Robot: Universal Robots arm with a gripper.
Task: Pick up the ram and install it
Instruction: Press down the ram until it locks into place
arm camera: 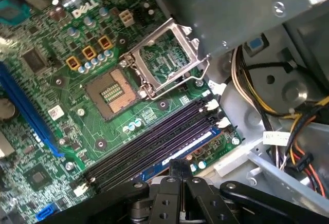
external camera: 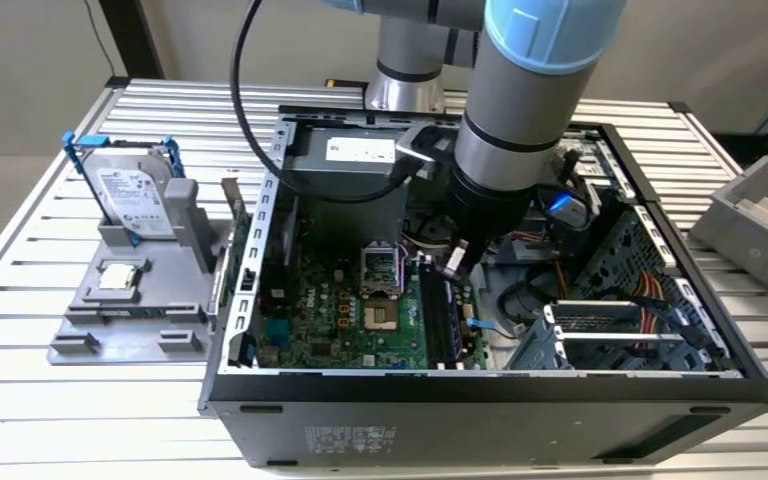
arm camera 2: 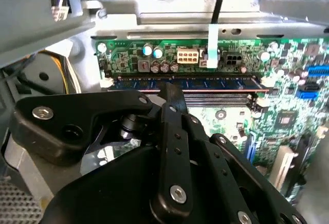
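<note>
Though seated in its slot, ram (arm camera 2: 185,84) beneath end effector (arm camera 2: 172,93).

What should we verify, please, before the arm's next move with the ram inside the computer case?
1. Ram placed: ok. The ram lies parallel beside the neighbouring slots.
2. Those slots free: ok, they are empty.
3. Gripper position: ok. The gripper is right at the ram's upper edge.
4. Ram fully seated, latches closed: cannot tell.
5. Cables off the ram: ok, they lie beyond its end.
</note>
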